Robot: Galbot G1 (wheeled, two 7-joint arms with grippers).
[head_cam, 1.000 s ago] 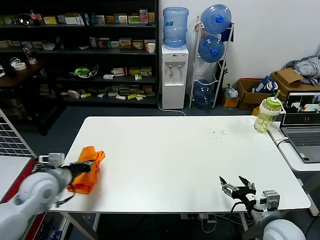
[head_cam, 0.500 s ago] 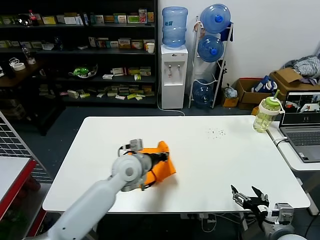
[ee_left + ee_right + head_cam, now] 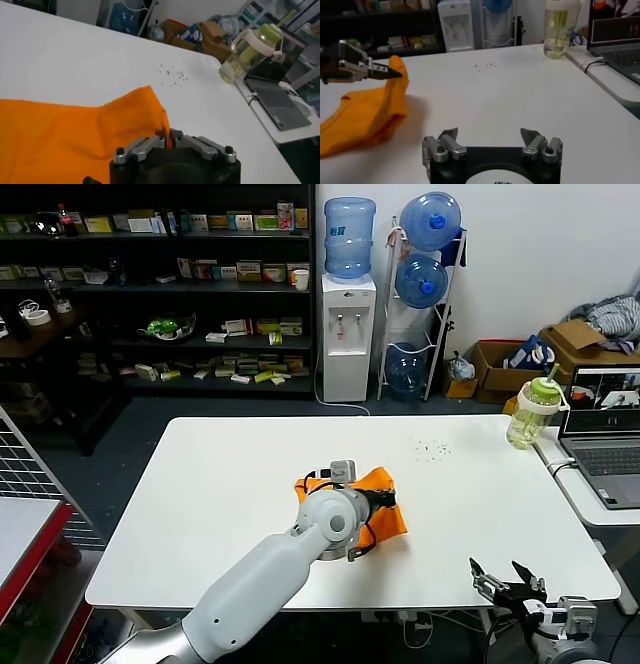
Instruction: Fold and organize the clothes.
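Note:
The bright orange T-shirt [image 3: 385, 502] is bunched up near the middle of the white table [image 3: 230, 474]. My left gripper [image 3: 388, 497] is shut on a fold of it; in the left wrist view the cloth [image 3: 75, 135] is pinched between the closed fingers of the left gripper [image 3: 169, 136]. From the right wrist view the shirt [image 3: 365, 117] trails down from the left gripper [image 3: 395, 74] onto the table. My right gripper [image 3: 508, 581] is open and empty at the table's near right edge, and it also shows in the right wrist view [image 3: 490, 134].
A green-lidded bottle [image 3: 532, 412] stands at the far right of the table beside a laptop [image 3: 605, 446] on a side table. Small dark specks [image 3: 433, 449] lie on the tabletop. Shelves, a water dispenser and boxes stand behind.
My left gripper has carried the orange shirt from the table's near left edge rightward to the middle. My right gripper has drawn back slightly toward the near right edge.

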